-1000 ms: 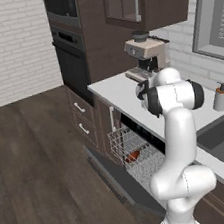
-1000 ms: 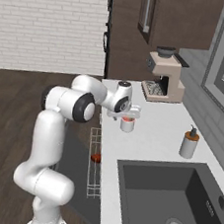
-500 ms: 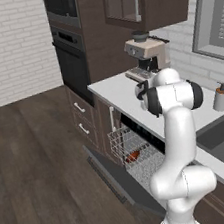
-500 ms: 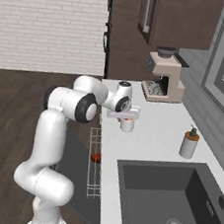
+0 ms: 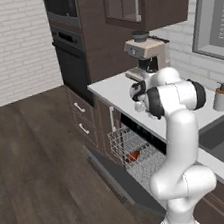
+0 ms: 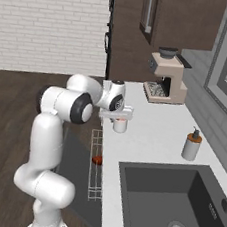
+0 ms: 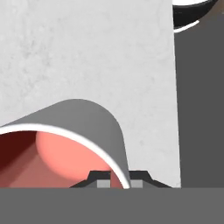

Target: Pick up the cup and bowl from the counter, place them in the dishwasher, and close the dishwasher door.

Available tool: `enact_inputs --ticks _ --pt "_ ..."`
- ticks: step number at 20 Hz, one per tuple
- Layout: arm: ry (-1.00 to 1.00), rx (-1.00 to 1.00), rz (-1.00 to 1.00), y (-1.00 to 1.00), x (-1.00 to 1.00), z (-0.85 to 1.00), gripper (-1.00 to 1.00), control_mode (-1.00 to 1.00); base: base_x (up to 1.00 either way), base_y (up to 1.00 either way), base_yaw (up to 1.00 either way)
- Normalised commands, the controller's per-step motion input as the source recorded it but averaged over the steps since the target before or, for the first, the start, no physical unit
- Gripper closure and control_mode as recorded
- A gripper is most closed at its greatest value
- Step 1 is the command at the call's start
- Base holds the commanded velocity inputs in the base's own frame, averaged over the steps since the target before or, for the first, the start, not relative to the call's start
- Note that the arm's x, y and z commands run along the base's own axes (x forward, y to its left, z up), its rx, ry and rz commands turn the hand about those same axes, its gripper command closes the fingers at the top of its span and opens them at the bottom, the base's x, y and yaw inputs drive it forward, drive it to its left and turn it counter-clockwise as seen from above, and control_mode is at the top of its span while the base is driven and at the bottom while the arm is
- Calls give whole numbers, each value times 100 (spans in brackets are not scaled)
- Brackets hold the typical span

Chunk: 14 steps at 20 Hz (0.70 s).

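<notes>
I note the pale grey-white stone-like counter slab (image 7: 87, 52), upper left of the hand view: matt, faintly mottled. The small white cup with red inside (image 7: 65, 144), lower left there, looks smooth and matt. The light wire rack (image 5: 135, 153) at centre of the left base view reads as thin metal.

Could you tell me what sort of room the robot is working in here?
A home kitchen, rendered in simulation: a pale counter with a sink, a coffee machine, a wall oven, and an open dishwasher below.
</notes>
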Motion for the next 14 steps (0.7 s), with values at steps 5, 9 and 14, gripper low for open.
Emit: enact_inputs --ticks 5,9,14 --pt "0 0 0 100 -38 0 100 -100 0 0 0" --pt "0 0 0 100 -29 -5 100 -100 0 0 0" --pt "5 -2 0 90 6 -41 100 -100 0 0 0"
